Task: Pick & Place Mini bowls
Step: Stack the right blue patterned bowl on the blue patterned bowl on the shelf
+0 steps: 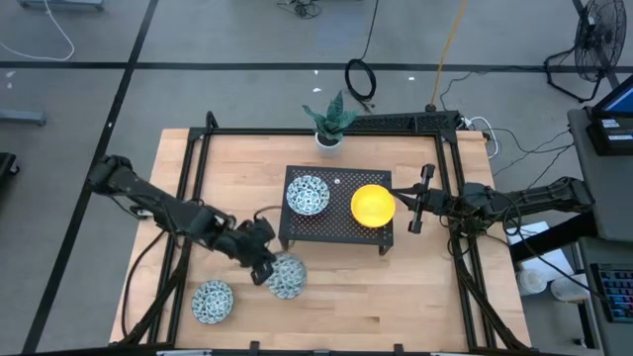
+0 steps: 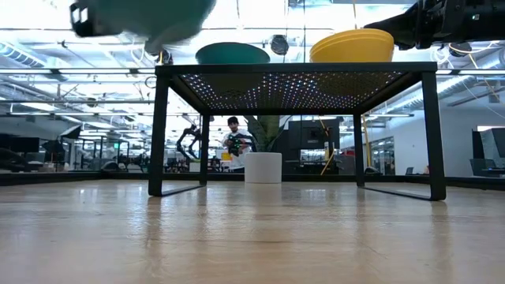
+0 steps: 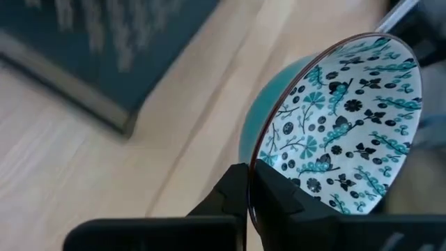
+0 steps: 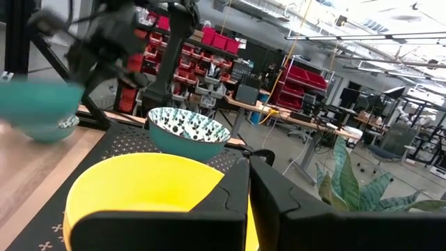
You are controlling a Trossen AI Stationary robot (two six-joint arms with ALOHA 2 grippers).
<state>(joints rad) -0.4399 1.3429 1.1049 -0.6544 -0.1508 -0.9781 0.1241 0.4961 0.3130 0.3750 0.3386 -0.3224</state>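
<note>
- High view: the left gripper [image 1: 265, 265] grips a patterned bowl [image 1: 287, 276] above the table [image 1: 396, 297]; a second patterned bowl [image 1: 212, 301] lies nearby. On the black rack [image 1: 336, 229] sit a third patterned bowl [image 1: 308, 195] and a yellow bowl [image 1: 373, 205], with the right gripper [image 1: 414, 205] beside it.
- Low view: both rack bowls sit on top.
- Left wrist view: fingers pinch the bowl's rim.
- Right wrist view: fingers together, holding nothing.

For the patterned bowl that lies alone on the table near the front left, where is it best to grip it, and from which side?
Probably the rim of the lone patterned bowl, from straight above: it sits upright and open, so one finger can go inside the thin wall and one outside.
</note>
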